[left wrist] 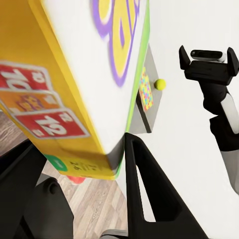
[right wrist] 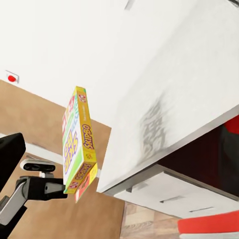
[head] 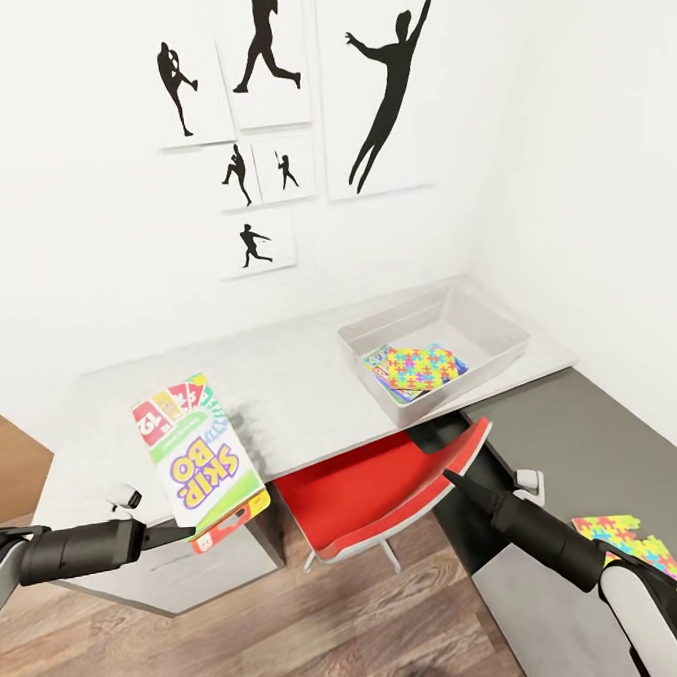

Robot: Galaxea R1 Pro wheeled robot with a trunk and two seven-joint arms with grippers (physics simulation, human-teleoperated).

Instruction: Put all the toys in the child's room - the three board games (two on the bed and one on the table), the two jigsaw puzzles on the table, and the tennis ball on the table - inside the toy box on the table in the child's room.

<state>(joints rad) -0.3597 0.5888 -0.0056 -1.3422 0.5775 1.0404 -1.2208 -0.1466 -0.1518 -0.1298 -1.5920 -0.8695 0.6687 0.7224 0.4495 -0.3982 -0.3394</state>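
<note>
Left gripper point(head: 180, 534): pinched on the lower edge of the game box point(head: 197, 455), as seen from the head. The box is held upright off the desk's point(head: 292, 391) front left corner, printed face toward the camera, long axis running up and slightly back, title reading upside down. The toy box point(head: 500, 354) sits at the desk's right end with a puzzle point(head: 417, 366) inside. A second puzzle point(head: 654, 575) is seen at the right arm; the right gripper point(head: 455, 479) is spread.

Left wrist view: one finger point(left wrist: 147, 189) is pressed on the box's white face; the ball point(left wrist: 160, 84) lies far off near the second puzzle.

Right wrist view: the box is seen edge-on, clamped low, beside the desk's end.

Step judged: carrying to the toy box. The box should be laid flat, long axis matched to the toy box's length, and lowered before release, since a hold at one edge may let it swing.
</note>
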